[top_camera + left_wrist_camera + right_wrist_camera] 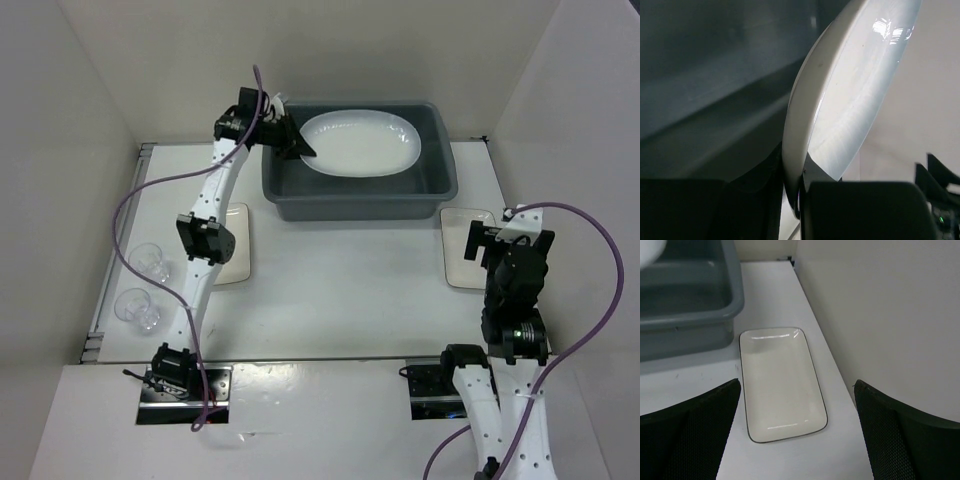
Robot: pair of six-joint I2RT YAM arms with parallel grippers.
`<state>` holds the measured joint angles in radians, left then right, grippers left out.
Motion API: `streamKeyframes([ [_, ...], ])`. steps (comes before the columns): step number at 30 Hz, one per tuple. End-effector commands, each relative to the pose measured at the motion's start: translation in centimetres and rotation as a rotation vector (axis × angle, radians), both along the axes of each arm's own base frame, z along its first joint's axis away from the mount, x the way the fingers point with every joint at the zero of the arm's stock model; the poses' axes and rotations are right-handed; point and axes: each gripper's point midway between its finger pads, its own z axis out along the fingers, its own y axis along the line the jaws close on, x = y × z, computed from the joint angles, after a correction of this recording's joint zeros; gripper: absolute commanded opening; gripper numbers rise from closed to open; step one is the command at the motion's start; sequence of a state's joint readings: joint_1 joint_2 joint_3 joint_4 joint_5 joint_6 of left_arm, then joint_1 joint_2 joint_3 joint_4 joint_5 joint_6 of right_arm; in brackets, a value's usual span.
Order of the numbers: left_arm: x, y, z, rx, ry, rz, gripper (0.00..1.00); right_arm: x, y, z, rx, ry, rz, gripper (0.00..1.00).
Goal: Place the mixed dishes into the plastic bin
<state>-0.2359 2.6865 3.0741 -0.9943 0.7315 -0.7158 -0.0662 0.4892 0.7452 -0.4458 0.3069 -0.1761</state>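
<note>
The right gripper (796,390) hangs off the right near corner of the plastic bin (350,208), its fingers spread wide with nothing between them. Below it a cream plate (780,382) with a thin dark rim lies flat on the table (340,290), just beside that corner of the bin. Well to the bin's left and nearer than it, a near glass cup (138,308) and a far glass cup (148,260) stand upright, close together. By the bin's left near corner a second plate (238,250) lies flat, partly under the left arm. Inside the bin the white oval platter (360,140) sits tilted and covers most of the interior; whether it touches the bin's floor cannot be told. At the bin's far left corner the left gripper (300,148) is clamped on the platter's rim.
</note>
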Motion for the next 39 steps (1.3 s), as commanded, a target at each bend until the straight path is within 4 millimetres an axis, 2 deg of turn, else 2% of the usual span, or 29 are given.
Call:
streamKeyframes([
  [1, 0.3, -2.3, 1.8, -0.138, -0.051, -0.075, 0.00, 0.0, -0.4, 2.9, -0.013, -0.138, -0.021, 0.98],
  [2, 0.6, -3.1, 0.4, -0.146, -0.031, -0.088, 0.00, 0.0, -0.4, 2.9, -0.013, -0.138, -0.021, 0.98],
  [6, 2.0, -4.2, -2.6, -0.177, 0.007, -0.072, 0.00, 0.0, -0.5, 2.7, -0.014, -0.138, -0.030, 0.98],
  [9, 2.6, -4.4, -4.1, -0.181, 0.014, -0.069, 0.00, 0.2, -0.4, 2.3, -0.013, -0.129, -0.021, 0.98],
  [10, 2.7, -4.5, -4.0, -0.187, 0.011, -0.066, 0.00, 0.2, -0.3, 2.3, -0.012, -0.129, -0.012, 0.98],
  [14, 3.6, -4.9, -6.2, -0.209, 0.027, -0.066, 0.00, 0.4, 0.2, 2.0, -0.025, -0.111, 0.026, 0.98],
  [16, 3.7, -5.0, -6.4, -0.224, 0.034, -0.071, 0.00, 0.3, 0.3, 1.8, -0.025, -0.112, 0.026, 0.98],
  [18, 3.6, -5.6, -7.8, -0.223, 0.059, -0.075, 0.00, 0.3, 0.3, 1.8, -0.025, -0.111, 0.026, 0.98],
  [19, 3.4, -5.7, -7.7, -0.228, 0.061, -0.084, 0.00, 0.3, 0.3, 1.8, -0.025, -0.111, 0.026, 0.98],
  [21, 3.1, -6.4, -8.9, -0.235, 0.083, -0.102, 0.00, 0.3, 0.3, 1.8, -0.025, -0.111, 0.026, 0.98],
  [25, 2.5, -7.8, -9.4, -0.255, 0.099, -0.124, 0.00, 0.3, 0.2, 1.8, -0.033, -0.108, 0.027, 0.98],
  [26, 2.5, -7.9, -10.1, -0.253, 0.110, -0.123, 0.00, 0.3, 0.2, 1.8, -0.033, -0.108, 0.027, 0.98],
  [29, 2.2, -8.4, -10.1, -0.252, 0.111, -0.132, 0.00, 0.3, 0.4, 1.8, -0.032, -0.108, 0.036, 0.98],
  [30, 2.1, -8.4, -10.8, -0.248, 0.128, -0.130, 0.00, 0.3, 0.4, 1.8, -0.032, -0.108, 0.036, 0.98],
  [33, 1.9, -8.3, -11.2, -0.235, 0.135, -0.134, 0.00, 0.3, 0.4, 1.8, -0.032, -0.108, 0.036, 0.98],
  [35, 1.9, -8.2, -11.3, -0.233, 0.144, -0.132, 0.09, 0.2, 0.4, 2.0, -0.033, -0.117, 0.036, 0.98],
  [36, 1.8, -8.2, -10.6, -0.233, 0.125, -0.137, 0.14, 0.2, 0.4, 2.0, -0.033, -0.118, 0.036, 0.98],
  [37, 1.8, -8.2, -10.1, -0.235, 0.116, -0.138, 0.25, 0.2, 0.4, 2.0, -0.033, -0.118, 0.036, 0.98],
  [38, 1.8, -8.2, -10.0, -0.238, 0.124, -0.135, 0.32, 0.2, 0.5, 2.0, -0.040, -0.115, 0.048, 0.98],
  [39, 1.9, -8.2, -8.0, -0.250, 0.076, -0.142, 0.35, 0.3, 0.7, 2.0, -0.039, -0.115, 0.057, 0.98],
])
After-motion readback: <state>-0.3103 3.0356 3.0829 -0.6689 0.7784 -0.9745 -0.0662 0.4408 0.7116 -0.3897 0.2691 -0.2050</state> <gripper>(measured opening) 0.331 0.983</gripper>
